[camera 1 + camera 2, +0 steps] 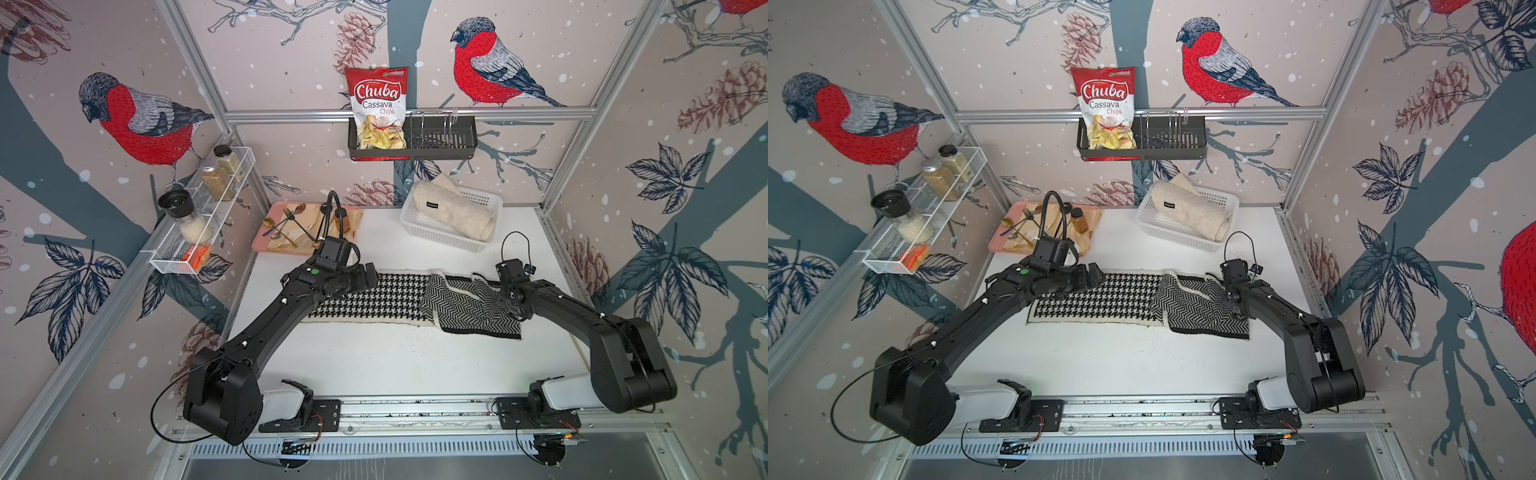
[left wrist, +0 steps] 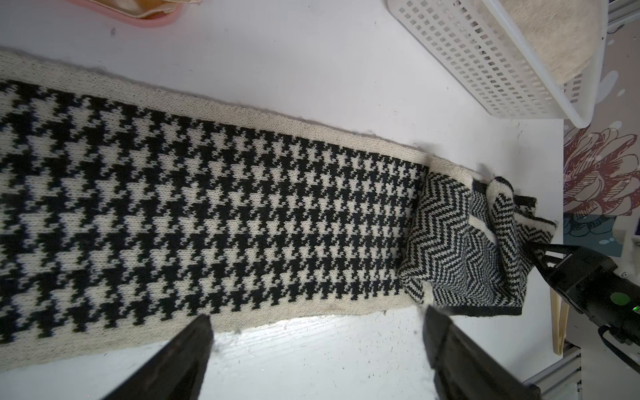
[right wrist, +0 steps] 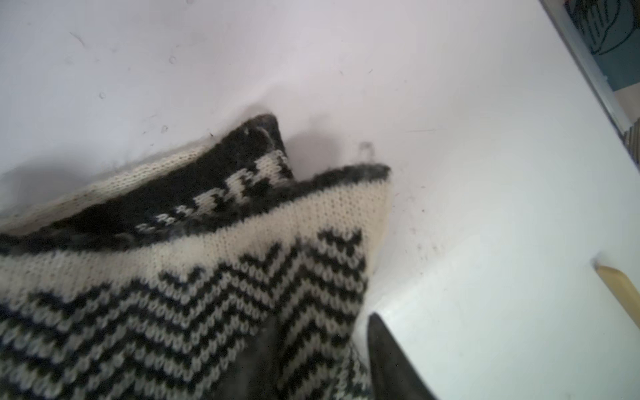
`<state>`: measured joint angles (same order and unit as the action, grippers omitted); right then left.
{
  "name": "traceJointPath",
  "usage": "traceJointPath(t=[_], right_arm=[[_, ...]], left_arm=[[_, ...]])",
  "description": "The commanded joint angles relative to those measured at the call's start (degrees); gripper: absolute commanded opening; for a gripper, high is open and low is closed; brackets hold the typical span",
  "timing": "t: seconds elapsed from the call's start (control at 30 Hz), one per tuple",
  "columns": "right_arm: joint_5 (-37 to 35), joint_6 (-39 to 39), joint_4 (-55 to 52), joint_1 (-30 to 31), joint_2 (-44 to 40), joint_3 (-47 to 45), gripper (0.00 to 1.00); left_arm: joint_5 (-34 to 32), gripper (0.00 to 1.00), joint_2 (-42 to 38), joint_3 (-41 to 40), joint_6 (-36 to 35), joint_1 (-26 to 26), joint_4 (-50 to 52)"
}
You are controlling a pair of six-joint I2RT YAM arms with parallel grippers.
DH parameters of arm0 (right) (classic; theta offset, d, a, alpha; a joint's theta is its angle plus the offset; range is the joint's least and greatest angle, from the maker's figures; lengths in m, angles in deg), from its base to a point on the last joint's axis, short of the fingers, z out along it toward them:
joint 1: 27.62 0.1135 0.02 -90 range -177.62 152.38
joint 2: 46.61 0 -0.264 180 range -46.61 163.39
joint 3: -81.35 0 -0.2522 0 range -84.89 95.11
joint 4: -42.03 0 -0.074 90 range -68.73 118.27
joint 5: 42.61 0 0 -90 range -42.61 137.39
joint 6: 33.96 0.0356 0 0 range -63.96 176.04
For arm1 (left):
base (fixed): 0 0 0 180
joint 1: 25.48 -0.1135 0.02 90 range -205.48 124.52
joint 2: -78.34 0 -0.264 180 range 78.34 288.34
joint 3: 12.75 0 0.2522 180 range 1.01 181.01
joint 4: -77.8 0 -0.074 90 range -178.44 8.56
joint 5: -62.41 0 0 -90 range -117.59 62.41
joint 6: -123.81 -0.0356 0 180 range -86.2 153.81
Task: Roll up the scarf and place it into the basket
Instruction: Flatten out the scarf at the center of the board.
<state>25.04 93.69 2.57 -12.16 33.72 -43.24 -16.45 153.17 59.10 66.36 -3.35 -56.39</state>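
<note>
The scarf [image 1: 374, 299] [image 1: 1100, 299] lies lengthwise across the white table, black-and-white houndstooth with a cream border. Its right end is folded over, showing a zigzag side [image 1: 465, 307] [image 2: 450, 249]. My right gripper [image 1: 512, 312] [image 1: 1237, 309] [image 3: 322, 332] is at that folded end, closing on a bunch of the zigzag fabric [image 3: 207, 277]. My left gripper [image 1: 371, 276] [image 1: 1096, 274] [image 2: 318, 317] hovers over the scarf's left part, open, with nothing between its fingers. The white perforated basket [image 1: 415, 226] [image 1: 1150, 220] [image 2: 485, 69] stands at the back right and holds a beige rolled cloth [image 1: 457, 208].
A pink tray [image 1: 259, 243] with cutlery sits at the back left. A black wall caddy [image 1: 440, 141] holds a chips bag. A white wire rack [image 1: 166, 262] with spice jars hangs on the left wall. A thin wooden stick [image 3: 620, 294] lies near the table's right edge.
</note>
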Motion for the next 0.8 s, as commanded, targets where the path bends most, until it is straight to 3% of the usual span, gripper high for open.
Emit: traceJointPath(t=[0.0, 0.23, 0.37, 0.43, 0.57, 0.67, 0.77], right_arm=[[-3.0, 1.3, 1.8, 2.0, -4.1, 1.3, 0.03], [-4.3, -1.9, 0.4, 7.9, -8.3, 6.7, 0.0], [2.9, -6.9, 8.8, 16.5, -8.9, 9.6, 0.0], [7.7, -8.4, 12.6, 21.1, -5.5, 12.4, 0.0], [13.3, -13.8, 14.9, 32.4, 5.3, 26.4, 0.0], [17.8, -16.7, 13.7, 38.2, 13.3, 38.5, 0.0], [17.4, -18.0, 9.4, 42.5, 19.0, 48.4, 0.0]], left_arm=[[-1.1, 0.97, -0.7, -0.3, -0.8, 0.1, -1.0], [-2.6, 0.97, -1.6, -0.1, -0.8, 0.1, -0.3], [-11.4, 0.96, -4.8, 1.0, 2.3, -1.1, 3.6], [-13.8, 0.96, -7.8, 0.4, 3.1, -3.9, 4.3], [-12.4, 0.97, -12.4, 0.3, 1.4, -10.9, 5.2], [-13.1, 0.96, -13.4, 1.3, 0.8, -12.7, 7.3], [-14.1, 0.96, -15.1, 1.4, 1.2, -13.1, 8.5]])
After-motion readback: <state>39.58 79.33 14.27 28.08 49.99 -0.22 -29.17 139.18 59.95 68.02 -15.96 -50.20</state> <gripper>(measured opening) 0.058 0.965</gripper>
